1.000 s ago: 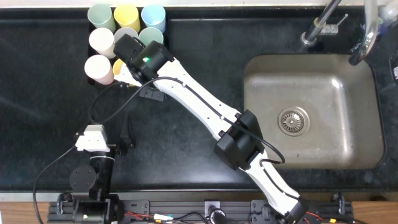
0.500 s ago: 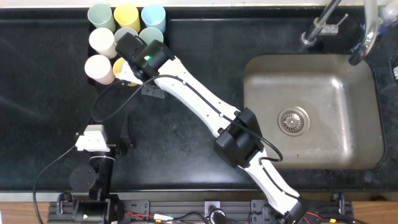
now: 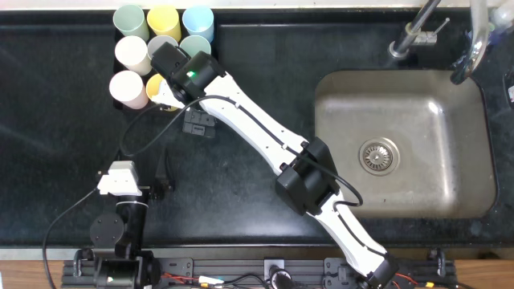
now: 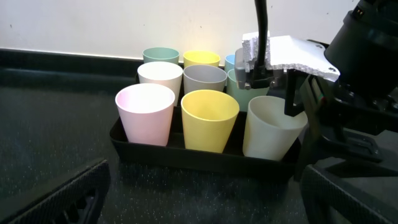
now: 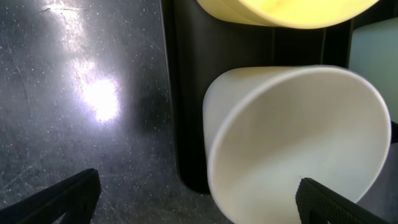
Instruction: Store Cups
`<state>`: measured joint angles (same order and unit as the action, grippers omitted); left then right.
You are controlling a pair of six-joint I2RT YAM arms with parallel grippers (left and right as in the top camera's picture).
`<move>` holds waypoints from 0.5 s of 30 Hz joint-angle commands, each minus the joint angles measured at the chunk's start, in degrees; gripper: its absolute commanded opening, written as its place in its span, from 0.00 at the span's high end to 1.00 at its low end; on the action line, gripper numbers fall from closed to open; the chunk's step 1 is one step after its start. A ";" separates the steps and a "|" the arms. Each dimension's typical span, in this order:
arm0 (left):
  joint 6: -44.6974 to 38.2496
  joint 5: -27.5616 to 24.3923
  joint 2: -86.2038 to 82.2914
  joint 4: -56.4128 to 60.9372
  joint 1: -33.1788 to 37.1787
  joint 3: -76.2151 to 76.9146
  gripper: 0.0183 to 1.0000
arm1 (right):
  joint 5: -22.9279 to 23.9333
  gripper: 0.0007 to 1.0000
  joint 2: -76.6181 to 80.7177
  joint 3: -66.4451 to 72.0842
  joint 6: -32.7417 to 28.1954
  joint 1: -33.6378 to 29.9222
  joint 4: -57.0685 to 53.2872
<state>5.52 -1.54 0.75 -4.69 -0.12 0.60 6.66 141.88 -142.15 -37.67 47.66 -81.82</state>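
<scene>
Countertop (image 3: 64, 160) black, speckled; cups (image 3: 131, 53) by white wall (image 4: 93, 25); steel sink (image 3: 434, 120) right.

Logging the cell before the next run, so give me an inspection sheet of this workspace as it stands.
Surface: black counter, speckled, with glare patches.
Job's things: black tray holds nine cups in three rows; cream cup sits tilted in a front corner slot.
Clutter: some items by the faucet.
Grippers: right gripper open over the cream cup; left gripper open, low over the counter, facing the tray.
Cables: black cable loops over the counter near the left arm.
Surroundings: steel sink and faucet to the right; white wall behind the tray.
</scene>
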 commanded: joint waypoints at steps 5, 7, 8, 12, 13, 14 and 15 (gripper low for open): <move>-1.22 -0.55 -0.59 -0.22 0.22 0.00 0.00 | 0.87 0.00 -0.55 0.02 0.39 0.31 0.24; -1.22 -0.52 -0.59 -0.22 0.22 0.00 0.00 | 0.87 0.00 -1.38 -0.66 0.42 0.31 0.26; -1.22 -0.55 -0.59 -0.22 0.22 0.00 0.00 | 0.87 0.00 -1.99 -1.33 0.48 0.31 0.22; -1.22 -0.52 -0.59 -0.22 0.22 0.00 0.00 | 0.90 0.00 -4.46 -4.94 3.08 0.15 0.24; -1.22 -0.55 -0.59 -0.22 0.22 0.00 0.00 | 0.87 0.00 -5.31 -5.95 3.78 -0.02 0.20; -1.22 -0.52 -0.59 -0.22 0.22 0.00 0.00 | 0.92 0.00 -6.34 -6.86 4.76 -0.17 0.20; -1.22 -0.55 -0.59 -0.22 0.22 0.00 0.00 | 0.92 0.00 -7.69 -7.78 6.05 -0.48 0.15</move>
<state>5.52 -1.54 0.75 -4.69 -0.12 0.60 7.57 141.47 -145.49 -35.11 47.64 -81.93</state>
